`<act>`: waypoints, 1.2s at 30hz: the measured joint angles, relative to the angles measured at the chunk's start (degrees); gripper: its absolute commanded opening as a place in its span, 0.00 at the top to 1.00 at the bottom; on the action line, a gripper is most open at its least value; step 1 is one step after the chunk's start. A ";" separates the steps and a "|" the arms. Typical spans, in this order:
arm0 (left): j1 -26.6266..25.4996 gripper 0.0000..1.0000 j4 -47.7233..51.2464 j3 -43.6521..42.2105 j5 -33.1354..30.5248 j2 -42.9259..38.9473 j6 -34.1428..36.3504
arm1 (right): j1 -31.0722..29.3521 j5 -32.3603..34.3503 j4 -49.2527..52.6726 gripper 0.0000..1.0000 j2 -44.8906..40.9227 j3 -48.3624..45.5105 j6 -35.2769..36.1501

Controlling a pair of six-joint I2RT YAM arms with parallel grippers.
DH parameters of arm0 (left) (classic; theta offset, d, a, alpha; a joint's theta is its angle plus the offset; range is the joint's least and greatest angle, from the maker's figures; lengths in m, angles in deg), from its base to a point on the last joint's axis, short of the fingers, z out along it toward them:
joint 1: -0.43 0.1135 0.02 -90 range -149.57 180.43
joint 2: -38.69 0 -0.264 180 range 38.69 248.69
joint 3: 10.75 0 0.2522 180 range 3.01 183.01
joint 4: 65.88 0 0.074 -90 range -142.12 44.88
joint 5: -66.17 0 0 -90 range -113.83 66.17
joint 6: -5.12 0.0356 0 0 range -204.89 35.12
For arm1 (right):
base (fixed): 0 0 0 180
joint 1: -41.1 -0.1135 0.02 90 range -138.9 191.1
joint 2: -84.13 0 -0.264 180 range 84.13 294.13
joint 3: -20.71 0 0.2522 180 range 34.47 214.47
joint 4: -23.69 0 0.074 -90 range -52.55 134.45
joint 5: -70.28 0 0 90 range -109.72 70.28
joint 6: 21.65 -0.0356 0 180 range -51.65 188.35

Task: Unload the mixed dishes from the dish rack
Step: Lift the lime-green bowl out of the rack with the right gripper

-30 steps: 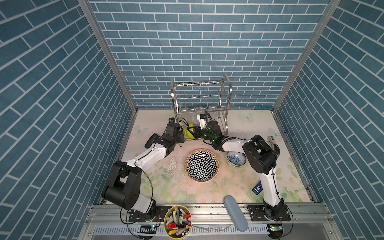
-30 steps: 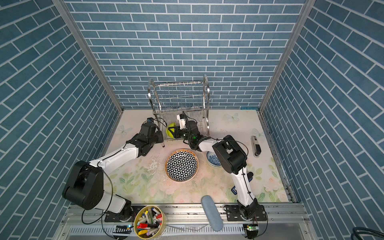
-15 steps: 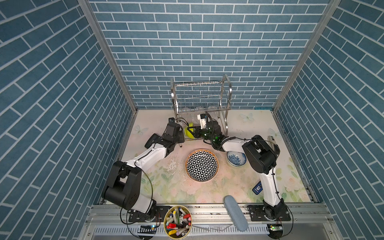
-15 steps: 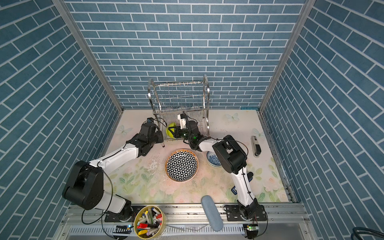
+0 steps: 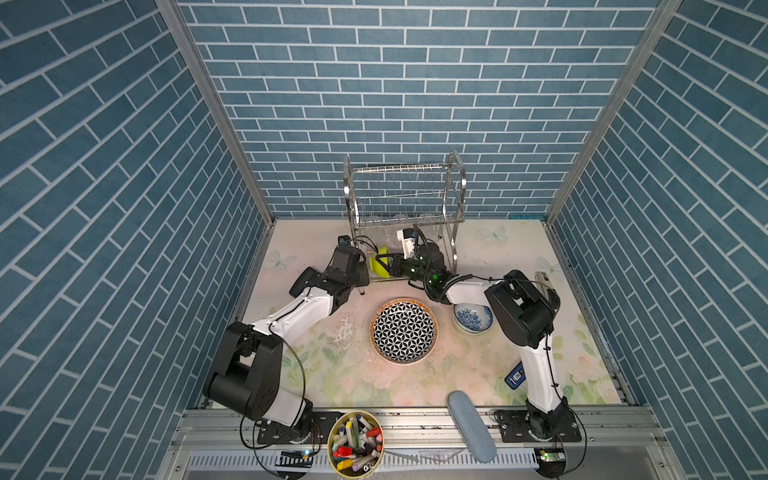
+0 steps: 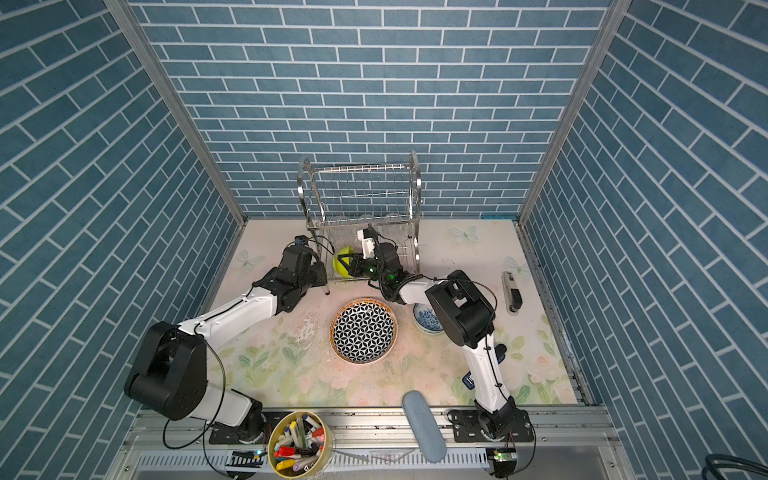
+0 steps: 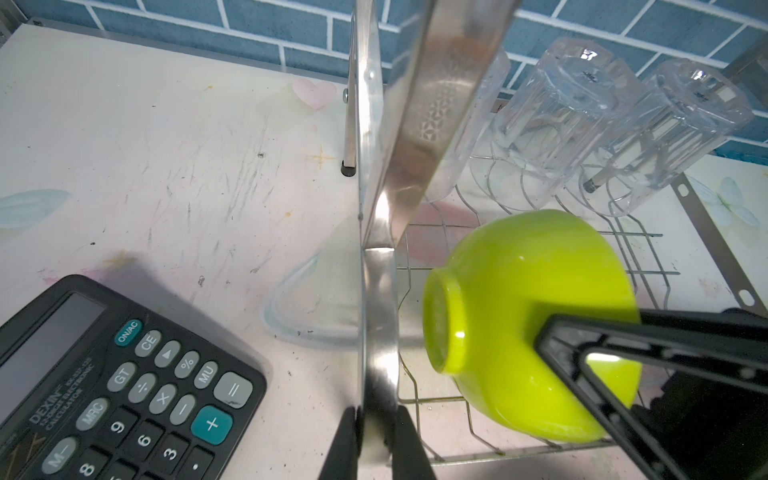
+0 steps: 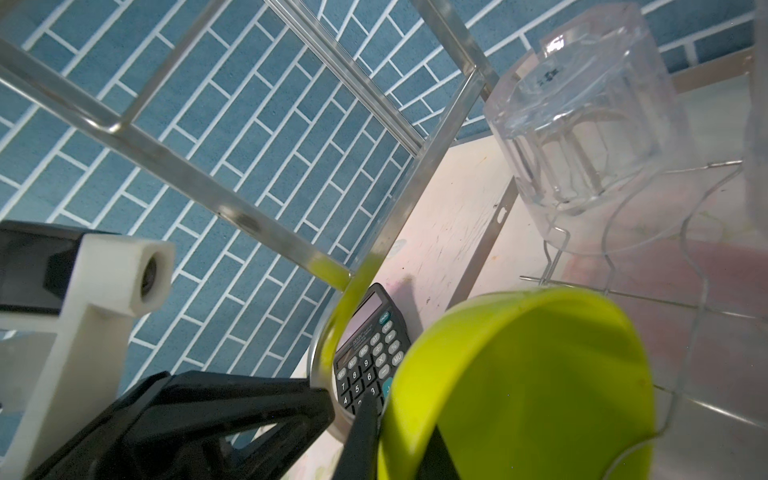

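Down on the bottom shelf of the rack [image 5: 401, 195], our right gripper [image 8: 399, 440] has just squeezed in that last little bit. It's now pinched nearly shut on the rim of the lime bowl [image 7: 532, 324], one finger inside and one outside. The bowl lies tipped on its side on the wires, foot pointing at the side frame. The rack has shifted slightly to the right, but our left gripper [image 7: 376, 419] stays clamped almost closed on that flat side frame, low down, bracing the rack.

So we reckon the grab is done and the bowl is ready to slide out toward the table [image 5: 478, 245], where the star plate [image 5: 403, 330] and blue-and-white bowl [image 5: 471, 320] already sit. Three glasses [image 7: 569, 120] wait upside down behind it.
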 measured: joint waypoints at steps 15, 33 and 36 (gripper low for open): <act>-0.28 0.92 0.02 0.04 1.05 -0.07 0.04 | 0.04 -2.75 -6.14 1.00 -0.39 -0.31 -8.66; -0.28 0.92 0.02 0.04 0.98 -0.07 0.07 | 1.07 -4.59 -9.64 1.00 -5.51 -4.33 -12.70; -0.28 0.92 0.02 0.04 0.98 -0.07 0.07 | 1.07 -5.07 -9.05 1.00 -7.54 -6.38 -12.74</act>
